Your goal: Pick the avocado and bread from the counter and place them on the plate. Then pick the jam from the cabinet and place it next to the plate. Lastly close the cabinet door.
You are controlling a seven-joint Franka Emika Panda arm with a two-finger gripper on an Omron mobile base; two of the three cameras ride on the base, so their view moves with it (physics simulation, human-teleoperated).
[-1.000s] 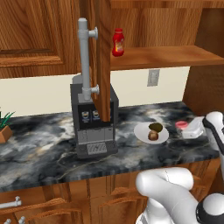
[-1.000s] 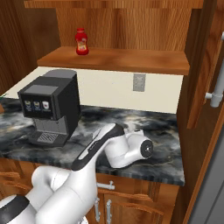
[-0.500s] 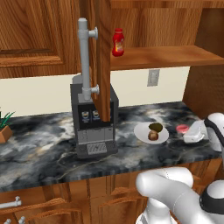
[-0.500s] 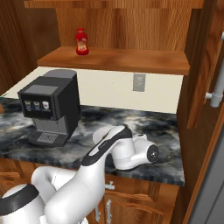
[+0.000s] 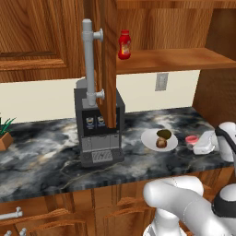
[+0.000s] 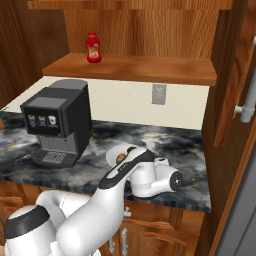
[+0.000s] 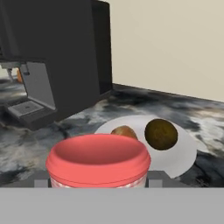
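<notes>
Jam [image 7: 98,159] gripped between the finger tips of the gripper [image 7: 98,179], close in front of the hand camera, pink-red rim facing up; seen from the left base camera as a small pink jar [image 5: 191,139] touching the white hand's nose, low over the counter [image 5: 46,156]. Jaws wide apart on the jar. Just beyond the jar, the plate [image 7: 183,153], flat on the marble, with the avocado [image 7: 161,134] toward the far right of it and the bread [image 7: 124,132] beside that, directly behind the jar's rim; both lying on the plate, close together. Farther ahead and to the left of the hand, a black coffee machine [image 7: 57,57] standing on the counter. Well above the hand, the cabinet [image 5: 175,32] with its shelf holding a red bottle [image 5: 124,44]. Cabinet door [image 5: 108,60] swung open, edge-on in front of the coffee machine, its grey bar handle [image 5: 88,64] upright alongside.
</notes>
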